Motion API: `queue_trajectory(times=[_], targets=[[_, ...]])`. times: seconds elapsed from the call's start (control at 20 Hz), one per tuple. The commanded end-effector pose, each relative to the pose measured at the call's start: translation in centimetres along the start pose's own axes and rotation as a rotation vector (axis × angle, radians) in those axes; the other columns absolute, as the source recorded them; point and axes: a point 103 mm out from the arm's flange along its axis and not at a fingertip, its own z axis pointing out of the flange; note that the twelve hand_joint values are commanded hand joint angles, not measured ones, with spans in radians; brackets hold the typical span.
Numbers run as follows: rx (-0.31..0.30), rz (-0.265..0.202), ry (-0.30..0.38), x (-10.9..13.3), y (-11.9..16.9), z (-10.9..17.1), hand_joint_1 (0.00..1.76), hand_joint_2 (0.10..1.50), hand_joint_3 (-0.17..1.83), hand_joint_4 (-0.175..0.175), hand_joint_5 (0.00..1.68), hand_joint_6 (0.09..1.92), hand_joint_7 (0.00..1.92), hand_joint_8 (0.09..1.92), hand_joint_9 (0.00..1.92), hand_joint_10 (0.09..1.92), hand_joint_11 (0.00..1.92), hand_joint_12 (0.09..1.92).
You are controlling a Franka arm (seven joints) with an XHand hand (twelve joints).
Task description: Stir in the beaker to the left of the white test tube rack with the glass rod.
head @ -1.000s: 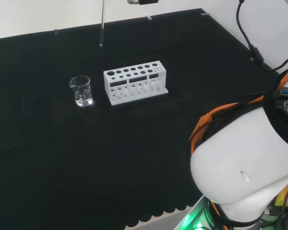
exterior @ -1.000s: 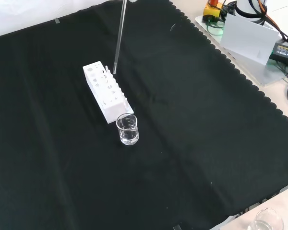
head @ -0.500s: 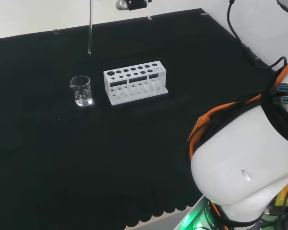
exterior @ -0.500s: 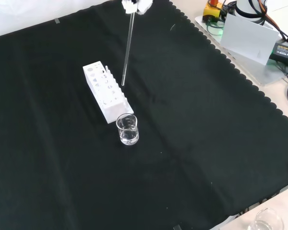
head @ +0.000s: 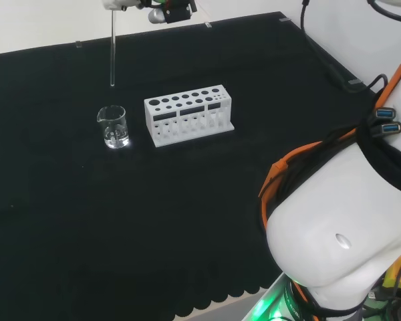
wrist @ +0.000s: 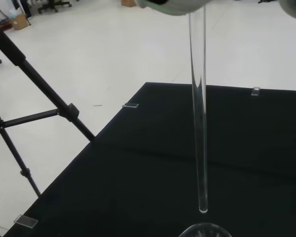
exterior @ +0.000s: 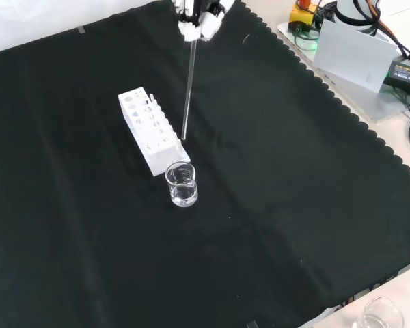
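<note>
Hand (exterior: 199,19) is hanging high near the worktop's far edge, fingers pinching the glass rod (exterior: 188,89) upright, tip hovering above the beaker (head: 112,126).

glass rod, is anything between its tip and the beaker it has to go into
Nothing visible is. The glass rod hangs upright from the hand, its tip in open air above the beaker. The white test tube rack stands beside the beaker, to its right in the head view, off the path down.

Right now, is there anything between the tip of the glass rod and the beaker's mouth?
Nothing. In the head view the glass rod ends above the beaker with bare black cloth behind the gap; the wrist view shows the same.
</note>
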Motion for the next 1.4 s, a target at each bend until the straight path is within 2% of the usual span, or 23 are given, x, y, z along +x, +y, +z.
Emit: queue_trajectory(times=[0.05,0.75,1.4], targets=[[-0.003,-0.033,0.009,0.6,1.2,0.9,1.33,1.04,-0.17,-0.175,1.45,0.09,1.37,0.62,1.82,0.33,1.75,0.33],[0.022,-0.029,0.018,-1.8,2.6,5.2,1.32,1.04,-0.17,-0.175,1.45,0.09,1.37,0.62,1.82,0.32,1.75,0.34],[0.059,-0.023,0.022,-2.4,2.2,8.7,1.32,1.04,-0.17,-0.175,1.45,0.09,1.37,0.62,1.83,0.31,1.75,0.34]])
